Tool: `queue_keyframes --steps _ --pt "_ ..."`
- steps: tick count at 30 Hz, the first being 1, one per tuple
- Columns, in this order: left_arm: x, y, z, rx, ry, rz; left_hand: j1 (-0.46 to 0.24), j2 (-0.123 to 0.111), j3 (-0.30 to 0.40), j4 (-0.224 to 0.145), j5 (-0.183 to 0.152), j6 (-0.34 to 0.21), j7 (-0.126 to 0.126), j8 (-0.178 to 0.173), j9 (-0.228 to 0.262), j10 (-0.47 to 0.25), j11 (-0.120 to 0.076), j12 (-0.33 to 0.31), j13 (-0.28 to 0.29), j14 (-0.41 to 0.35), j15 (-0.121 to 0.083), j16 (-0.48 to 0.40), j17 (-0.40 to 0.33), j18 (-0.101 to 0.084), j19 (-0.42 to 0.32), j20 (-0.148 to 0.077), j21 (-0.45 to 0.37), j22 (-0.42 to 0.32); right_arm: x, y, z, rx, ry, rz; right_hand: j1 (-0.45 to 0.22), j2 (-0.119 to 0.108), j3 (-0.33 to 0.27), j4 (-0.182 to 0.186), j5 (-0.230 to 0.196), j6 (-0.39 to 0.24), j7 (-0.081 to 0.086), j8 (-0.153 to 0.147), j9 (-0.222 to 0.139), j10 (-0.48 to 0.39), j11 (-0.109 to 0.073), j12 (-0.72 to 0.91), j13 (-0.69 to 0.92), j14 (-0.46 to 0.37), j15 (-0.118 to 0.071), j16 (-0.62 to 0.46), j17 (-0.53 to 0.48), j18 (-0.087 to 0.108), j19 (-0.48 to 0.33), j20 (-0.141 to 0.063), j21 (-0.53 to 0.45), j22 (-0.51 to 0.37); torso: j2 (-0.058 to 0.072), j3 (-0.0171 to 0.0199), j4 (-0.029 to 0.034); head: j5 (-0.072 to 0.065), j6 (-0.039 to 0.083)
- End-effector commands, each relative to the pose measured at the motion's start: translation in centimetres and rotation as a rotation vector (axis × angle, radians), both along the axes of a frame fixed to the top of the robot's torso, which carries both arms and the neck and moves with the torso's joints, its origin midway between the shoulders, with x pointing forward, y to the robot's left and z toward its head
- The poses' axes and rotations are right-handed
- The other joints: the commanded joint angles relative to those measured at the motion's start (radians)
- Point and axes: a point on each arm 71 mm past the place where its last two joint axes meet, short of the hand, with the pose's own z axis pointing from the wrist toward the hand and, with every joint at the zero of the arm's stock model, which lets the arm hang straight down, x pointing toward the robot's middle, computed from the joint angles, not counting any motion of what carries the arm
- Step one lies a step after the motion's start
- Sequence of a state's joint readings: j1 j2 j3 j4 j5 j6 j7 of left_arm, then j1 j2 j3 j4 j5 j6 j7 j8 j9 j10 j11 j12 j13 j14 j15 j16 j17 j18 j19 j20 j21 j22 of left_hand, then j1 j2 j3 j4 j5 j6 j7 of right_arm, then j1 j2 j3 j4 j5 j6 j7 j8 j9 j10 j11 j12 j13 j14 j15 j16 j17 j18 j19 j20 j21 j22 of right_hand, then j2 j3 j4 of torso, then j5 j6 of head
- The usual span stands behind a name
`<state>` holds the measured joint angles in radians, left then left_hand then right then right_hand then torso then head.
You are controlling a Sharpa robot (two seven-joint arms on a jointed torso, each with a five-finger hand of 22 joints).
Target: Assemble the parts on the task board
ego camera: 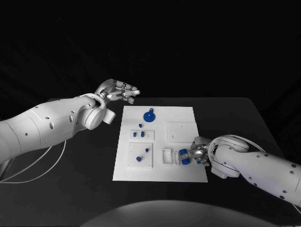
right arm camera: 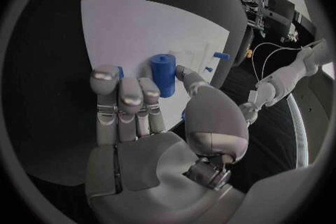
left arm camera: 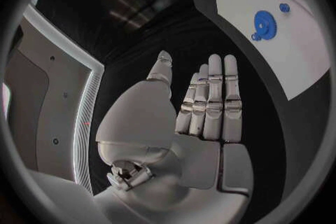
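The white task board (ego camera: 161, 172) lies in the middle of the black table. A blue gear-like disc (ego camera: 149, 116) (left arm camera: 265, 24) lies near the board's far end. Small blue pieces (ego camera: 141, 135) stand in a row at mid-board, and short pegs (ego camera: 142, 155) stand nearer me. My right hand (ego camera: 199, 153) (right arm camera: 140, 106) is over the board's near right part and pinches a blue cylinder (right arm camera: 162, 74) (ego camera: 184, 157) between thumb and fingers, level just above the board (right arm camera: 133, 28). My left hand (ego camera: 119, 91) (left arm camera: 203, 106) hovers beyond the board's far left corner, fingers straight, holding nothing.
A raised square outline (ego camera: 181, 131) marks the board's right half, and narrow rectangular slots (ego camera: 167, 156) lie beside my right hand. A thin blue peg (right arm camera: 221, 56) stands further along the board. A cable (ego camera: 34, 170) trails over the table's left side.
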<state>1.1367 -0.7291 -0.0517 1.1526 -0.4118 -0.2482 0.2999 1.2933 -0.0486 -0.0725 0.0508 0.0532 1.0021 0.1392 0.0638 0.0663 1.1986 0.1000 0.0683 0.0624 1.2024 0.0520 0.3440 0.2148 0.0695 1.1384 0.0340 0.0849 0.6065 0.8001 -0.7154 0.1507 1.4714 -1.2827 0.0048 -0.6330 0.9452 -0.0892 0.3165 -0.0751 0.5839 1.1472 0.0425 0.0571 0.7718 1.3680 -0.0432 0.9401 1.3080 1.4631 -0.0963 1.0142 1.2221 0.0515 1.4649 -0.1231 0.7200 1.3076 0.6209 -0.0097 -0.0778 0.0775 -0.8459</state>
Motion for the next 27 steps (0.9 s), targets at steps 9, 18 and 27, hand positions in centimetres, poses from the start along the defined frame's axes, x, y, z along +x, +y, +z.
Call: queue_keyframes --steps 9,18,27 --pt "0.0 -0.2 0.0 -0.009 0.006 -0.017 -0.001 0.012 0.002 -0.004 0.001 -0.005 0.002 0.001 0.001 -0.006 0.004 -0.006 0.001 -0.001 0.009 0.002 0.002 -0.013 -0.003 0.008 0.008 -0.005 0.6 0.2 2.0 0.122 0.014 -0.106 0.007 0.019 0.142 -0.150 0.043 0.004 -0.002 0.007 -0.286 -0.002 -0.006 -0.002 0.018 0.005 -0.008 0.003 -0.003 -0.003 0.056 -0.003 0.012 0.098 0.001 -0.0005 0.0005 0.000 -0.002" --pt "0.0 -0.3 -0.1 -0.008 0.009 -0.020 -0.001 0.012 0.002 -0.004 0.001 -0.005 0.002 0.001 0.001 -0.006 0.004 -0.006 0.001 -0.001 0.009 0.002 0.002 -0.013 -0.003 0.008 0.008 -0.005 0.4 1.1 2.8 0.153 0.027 -0.087 0.005 0.019 0.139 -0.150 0.044 0.006 -0.002 0.007 -0.287 -0.003 -0.006 -0.003 0.016 0.005 -0.008 0.001 -0.005 -0.002 0.055 -0.003 0.012 0.098 0.001 -0.0007 0.0014 0.006 -0.007" --pt "0.1 -0.6 -0.1 -0.009 0.013 -0.027 -0.003 0.011 0.001 -0.004 0.001 -0.004 0.003 0.001 0.001 -0.008 0.004 -0.006 0.001 -0.002 0.010 0.003 0.003 -0.012 -0.004 0.009 0.011 -0.008 0.1 2.8 2.4 0.161 0.100 -0.039 0.007 0.026 0.117 -0.146 0.032 0.004 -0.002 0.007 -0.294 -0.007 -0.005 -0.009 0.014 0.004 -0.006 0.004 -0.004 -0.003 0.052 -0.002 0.010 0.097 0.000 -0.0024 0.0012 0.006 -0.010"
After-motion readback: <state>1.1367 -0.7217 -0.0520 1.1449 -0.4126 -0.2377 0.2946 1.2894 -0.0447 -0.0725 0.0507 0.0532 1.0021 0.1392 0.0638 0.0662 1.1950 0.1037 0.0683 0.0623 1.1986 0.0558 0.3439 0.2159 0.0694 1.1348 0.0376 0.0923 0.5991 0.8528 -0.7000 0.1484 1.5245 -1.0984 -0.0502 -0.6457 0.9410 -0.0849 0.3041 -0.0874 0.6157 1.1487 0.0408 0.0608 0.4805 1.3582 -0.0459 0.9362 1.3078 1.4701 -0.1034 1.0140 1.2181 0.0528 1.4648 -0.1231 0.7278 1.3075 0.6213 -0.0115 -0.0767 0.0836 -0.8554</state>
